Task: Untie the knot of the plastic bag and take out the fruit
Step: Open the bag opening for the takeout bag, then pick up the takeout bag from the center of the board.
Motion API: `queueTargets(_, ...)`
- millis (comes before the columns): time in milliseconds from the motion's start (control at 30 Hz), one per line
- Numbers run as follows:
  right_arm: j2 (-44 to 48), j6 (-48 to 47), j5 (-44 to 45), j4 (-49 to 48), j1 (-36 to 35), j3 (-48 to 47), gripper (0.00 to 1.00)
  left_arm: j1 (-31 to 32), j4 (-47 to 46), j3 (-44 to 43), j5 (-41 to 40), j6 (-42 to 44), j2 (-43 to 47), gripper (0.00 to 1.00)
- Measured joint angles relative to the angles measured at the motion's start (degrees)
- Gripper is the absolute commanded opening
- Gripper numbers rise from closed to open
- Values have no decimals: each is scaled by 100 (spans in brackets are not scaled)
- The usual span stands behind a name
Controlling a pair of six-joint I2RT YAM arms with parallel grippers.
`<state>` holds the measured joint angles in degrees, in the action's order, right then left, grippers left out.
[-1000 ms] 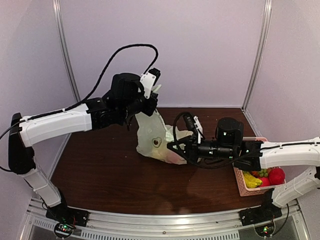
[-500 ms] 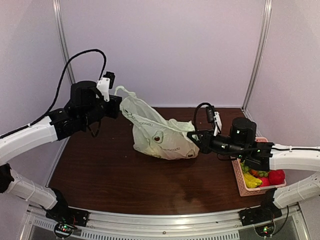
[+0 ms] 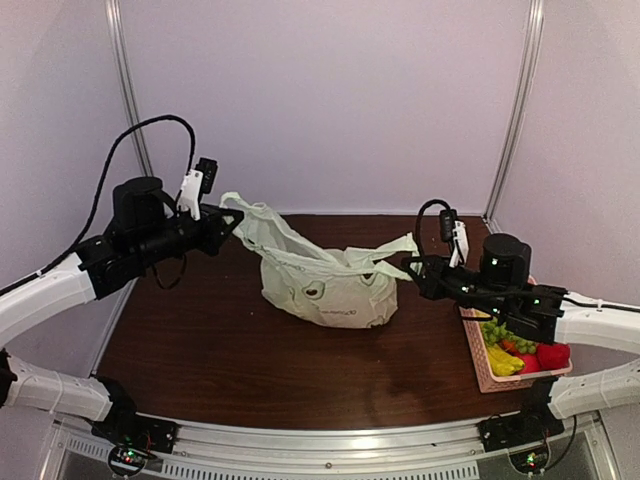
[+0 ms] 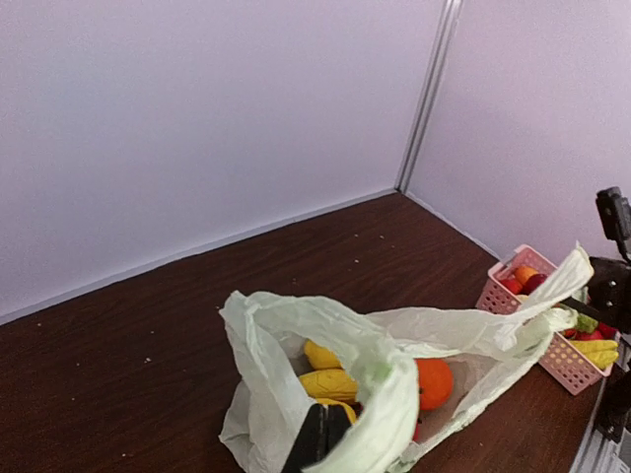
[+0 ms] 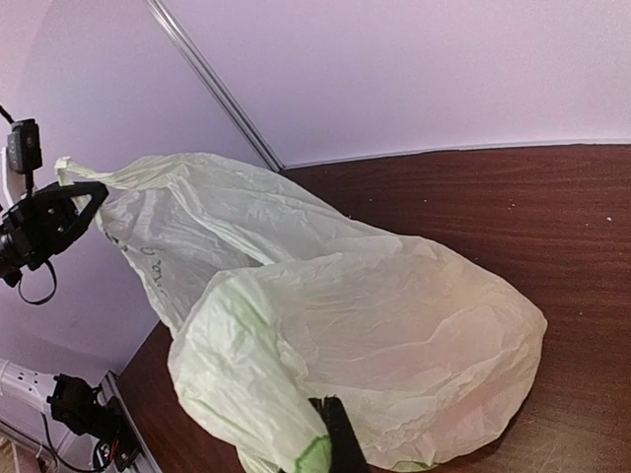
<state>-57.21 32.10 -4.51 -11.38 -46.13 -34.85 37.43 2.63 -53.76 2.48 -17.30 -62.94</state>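
While the left gripper (image 3: 224, 222) and the right gripper (image 3: 418, 268) each clamp one end of the thin, crinkly pale green plastic bag (image 3: 330, 290), it stretches lengthwise between them, mouth open upward, yellow and orange toy fruit (image 4: 434, 382) inside, probably nearer the right gripper, with dark wooden table (image 3: 200, 345) showing in front.
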Motion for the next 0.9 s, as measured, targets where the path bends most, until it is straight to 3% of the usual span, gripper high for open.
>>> queueTargets(233,33,28,129,328,549,-52,0,0,2,319,1606,267,251,2)
queueTargets(500,15,-192,-726,116,603,-59,0,0,199,931,1744,164,962,10)
queueTargets(700,7,-487,-1486,0,520,-59,0,0,772,1025,1032,-249,1198,41)
queueTargets(900,-39,-743,-1777,39,372,-92,0,0,1250,894,619,-448,1394,56)
